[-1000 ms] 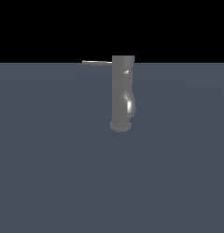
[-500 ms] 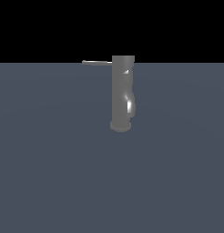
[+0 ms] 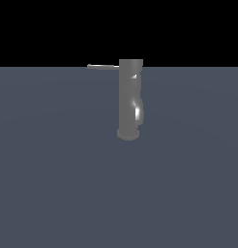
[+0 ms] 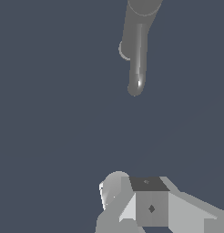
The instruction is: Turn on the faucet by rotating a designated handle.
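Faucet (image 3: 129, 99) stands upright slightly above the exterior view's centre on the grey surface (image 3: 58, 184); handle (image 3: 102, 66) projects from its top toward nine o'clock. Claw (image 4: 145, 205) well apart from it, grasping nothing visible; opening indeterminate.

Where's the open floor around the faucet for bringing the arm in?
In the exterior view the grey floor lies bare on all sides of the faucet: to its left under the handle, to its right, and in front of its base. In the wrist view the gripper sits apart from the faucet, bare floor between.
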